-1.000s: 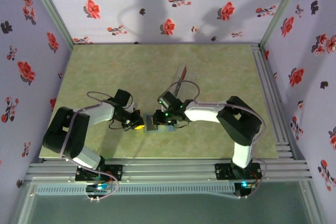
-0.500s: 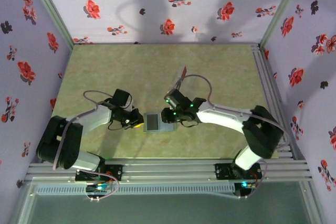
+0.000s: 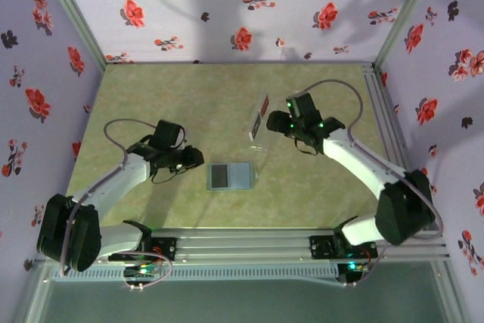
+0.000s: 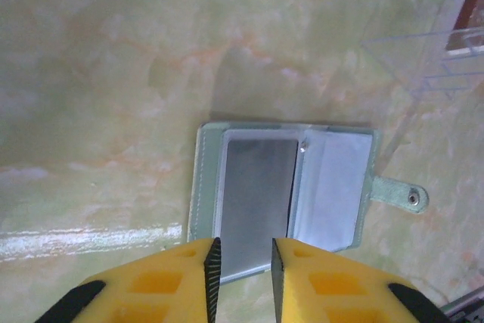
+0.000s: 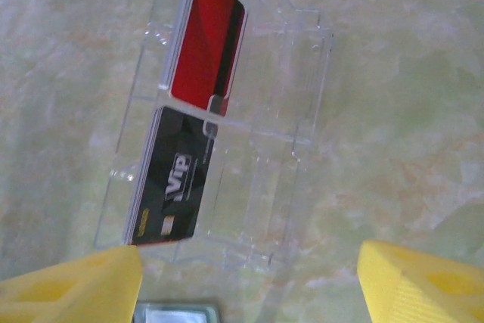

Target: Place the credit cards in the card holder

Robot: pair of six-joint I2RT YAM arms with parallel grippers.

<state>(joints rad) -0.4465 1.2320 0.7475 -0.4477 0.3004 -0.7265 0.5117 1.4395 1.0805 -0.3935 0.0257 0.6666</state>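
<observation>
A: Right, left hand (image 4: 240,266) first. State?

B: Jaws a narrow slit apart, nothing between them. It sits low over the desk (image 3: 151,96), just beside the left end of the card holder (image 3: 232,176), not touching it.

A: Holder position?

B: Lying flat and opened out near the front edge of the desk, between the two arms. From the left wrist, one half shows a dark grey pocket panel and the other a pale one. A snap tab sticks out past the pale side.

A: Any card in it?

B: Cannot tell; the dark panel could be pocket or card.

A: Right hand (image 5: 249,285)?

B: Spread wide, empty. It is further back on the desk, pointed at a clear plastic stand (image 5: 257,134) and close to it, well apart from the holder.

A: Credit cards?

B: Two visible, both in the stand and leaning with it. The red card (image 5: 208,51) is in the upper slot, and the black card (image 5: 174,179) marked "VIP" is in the slot below it. Neither is touched by a hand.
</observation>
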